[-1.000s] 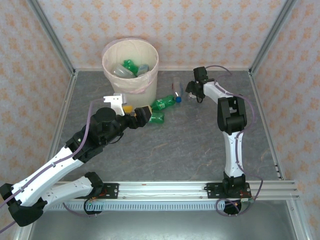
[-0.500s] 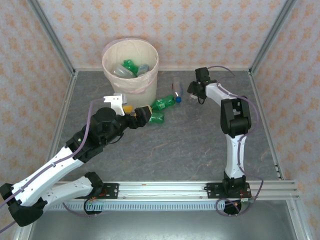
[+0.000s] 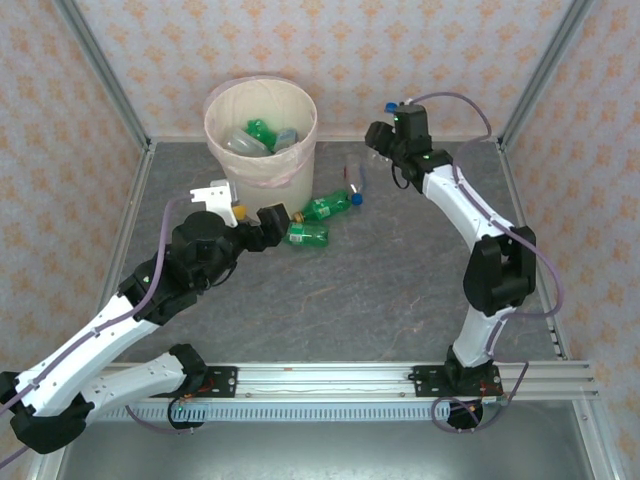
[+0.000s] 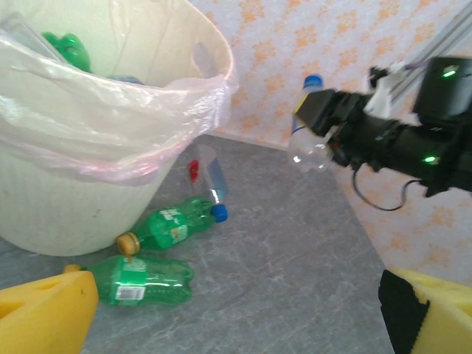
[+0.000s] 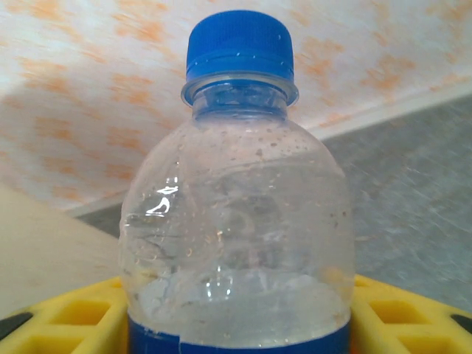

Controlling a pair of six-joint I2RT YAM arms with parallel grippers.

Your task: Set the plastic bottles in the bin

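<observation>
The right end effector (image 3: 380,135) is clamped on the blue-labelled middle of a clear blue-capped bottle (image 5: 236,221), cap up, lifted off the table (image 3: 400,280) and well right of the bin (image 3: 215,100). The bottle looks empty, so it is probably very light, thin-walled and slick. A hard squeeze would dent it, and the middle seems the sensible hold. The left end effector (image 3: 268,217) gapes wide and empty over two green bottles (image 4: 147,280) lying beside the bin.
</observation>
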